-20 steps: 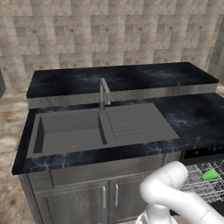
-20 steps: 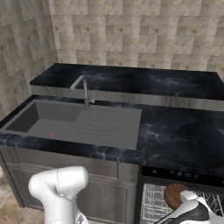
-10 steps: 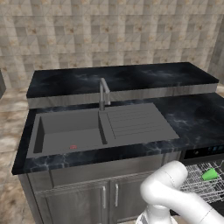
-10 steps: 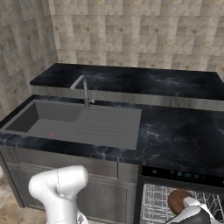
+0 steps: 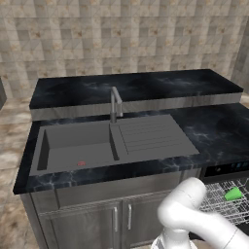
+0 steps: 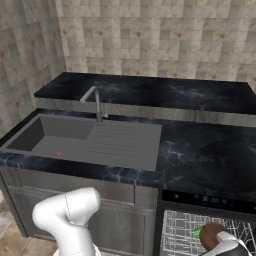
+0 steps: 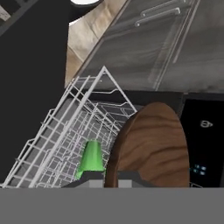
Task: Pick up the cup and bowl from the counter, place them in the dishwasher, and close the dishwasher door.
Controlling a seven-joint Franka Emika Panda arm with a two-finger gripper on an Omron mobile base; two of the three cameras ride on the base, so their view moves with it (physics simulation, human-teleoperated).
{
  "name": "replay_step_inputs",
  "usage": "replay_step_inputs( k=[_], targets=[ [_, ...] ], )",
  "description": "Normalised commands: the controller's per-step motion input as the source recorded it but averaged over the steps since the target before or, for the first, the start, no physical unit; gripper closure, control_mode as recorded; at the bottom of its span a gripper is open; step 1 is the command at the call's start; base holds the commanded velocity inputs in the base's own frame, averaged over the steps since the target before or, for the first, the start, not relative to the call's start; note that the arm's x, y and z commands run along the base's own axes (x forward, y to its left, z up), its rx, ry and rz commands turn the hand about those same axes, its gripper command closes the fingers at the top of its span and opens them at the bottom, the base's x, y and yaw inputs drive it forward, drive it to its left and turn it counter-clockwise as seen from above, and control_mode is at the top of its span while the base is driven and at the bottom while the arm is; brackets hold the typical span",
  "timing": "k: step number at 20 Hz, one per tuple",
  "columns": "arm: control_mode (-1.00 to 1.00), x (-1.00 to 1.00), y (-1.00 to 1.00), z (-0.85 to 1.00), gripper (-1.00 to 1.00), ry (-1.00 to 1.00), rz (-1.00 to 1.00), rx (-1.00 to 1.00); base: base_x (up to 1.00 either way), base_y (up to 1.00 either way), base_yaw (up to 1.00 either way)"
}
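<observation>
Bowl lower, nearer white rack

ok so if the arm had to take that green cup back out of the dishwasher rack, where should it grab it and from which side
Probably by the tapered side wall, coming down from above. The green cup sits in the white wire rack, and the wires around it leave little room for a sideways approach. The gripper is currently shut on the brown bowl, so that would have to be set down first.

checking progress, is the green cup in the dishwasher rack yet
Yes. The cup sits inside the white wire rack, tipped on its side as far as the views show, beside the bowl at the gripper.
</observation>
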Motion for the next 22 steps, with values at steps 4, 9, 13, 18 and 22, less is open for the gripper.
replay_step_inputs(
  k=[4, 9, 13, 18, 22],
  targets=[
    [-1.0, 0.1, -0.27, -0.39, 1.0, 0.04, 0.0, 0.0, 0.0, 0.0, 0.0],
    [-1.0, 0.2, -0.2, -0.17, 1.0, 0.03, 0.0, 0.0, 0.0, 0.0, 0.0],
    [-1.0, 0.31, -0.15, -0.01, 1.0, 0.03, 0.0, 0.0, 0.0, 0.0, 0.0],
    [-1.0, 0.36, -0.12, -0.27, 1.0, 0.08, 0.0, 0.0, 0.0, 0.0, 0.0],
    [-1.0, 0.29, -0.1, -0.46, 1.0, 0.09, 0.0, 0.0, 0.0, 0.0, 0.0]
  ],
)
